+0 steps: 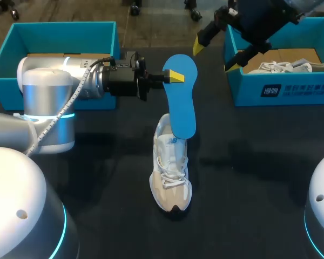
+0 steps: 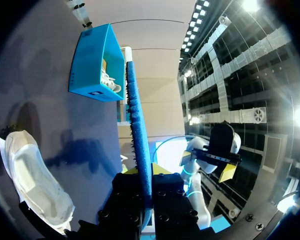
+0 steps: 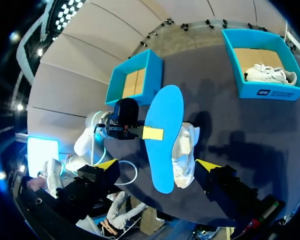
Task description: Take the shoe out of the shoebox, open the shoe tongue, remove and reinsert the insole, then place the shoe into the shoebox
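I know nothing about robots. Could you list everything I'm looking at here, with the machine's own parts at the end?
insole: one, blue, held up flat over the table, just above the shoe
shoe: one, white, mid-table
left shoebox: one, blue, far left corner
right shoebox: one, blue, far right corner
second shoe: one, white, inside the right shoebox
table: one, dark
left gripper: one, yellow-tipped, shut on the insole
right gripper: one, yellow-tipped, open, empty, raised beside the right shoebox
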`<state>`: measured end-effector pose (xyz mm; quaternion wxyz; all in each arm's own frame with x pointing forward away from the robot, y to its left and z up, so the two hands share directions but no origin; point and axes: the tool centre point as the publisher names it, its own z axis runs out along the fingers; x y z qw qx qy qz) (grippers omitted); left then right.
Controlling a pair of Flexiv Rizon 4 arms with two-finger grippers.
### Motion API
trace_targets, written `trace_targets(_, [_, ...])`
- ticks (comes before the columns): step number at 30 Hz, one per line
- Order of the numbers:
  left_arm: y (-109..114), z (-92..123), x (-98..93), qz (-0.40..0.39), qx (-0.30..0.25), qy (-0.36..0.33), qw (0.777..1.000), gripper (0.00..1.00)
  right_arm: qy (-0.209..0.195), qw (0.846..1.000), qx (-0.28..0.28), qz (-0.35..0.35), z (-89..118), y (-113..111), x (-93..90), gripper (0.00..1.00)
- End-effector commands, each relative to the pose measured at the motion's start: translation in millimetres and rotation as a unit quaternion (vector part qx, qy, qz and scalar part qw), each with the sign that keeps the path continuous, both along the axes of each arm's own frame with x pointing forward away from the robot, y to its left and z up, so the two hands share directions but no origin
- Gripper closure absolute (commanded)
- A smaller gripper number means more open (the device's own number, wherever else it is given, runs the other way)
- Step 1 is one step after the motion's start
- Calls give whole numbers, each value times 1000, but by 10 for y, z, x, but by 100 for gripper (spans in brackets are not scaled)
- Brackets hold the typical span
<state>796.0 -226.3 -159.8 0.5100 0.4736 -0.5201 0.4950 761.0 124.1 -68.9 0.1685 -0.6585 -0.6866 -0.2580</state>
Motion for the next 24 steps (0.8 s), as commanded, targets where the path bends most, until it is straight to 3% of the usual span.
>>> trace_targets(1, [4, 3, -9, 0, 2, 0, 1000, 100, 1, 1000, -2, -1, 1, 13, 4, 0])
trace_targets(8, [4, 3, -9, 0, 2, 0, 1000, 100, -1, 999, -27, -20, -83, 54, -3, 0])
trace_targets(17, [4, 3, -9, 0, 2, 0, 1000, 100, 28, 995, -100, -1, -41, 184, 130, 0])
trace_targets(24, [4, 3, -9, 0, 2, 0, 1000, 100, 12, 983, -182, 16, 26, 322, 247, 0])
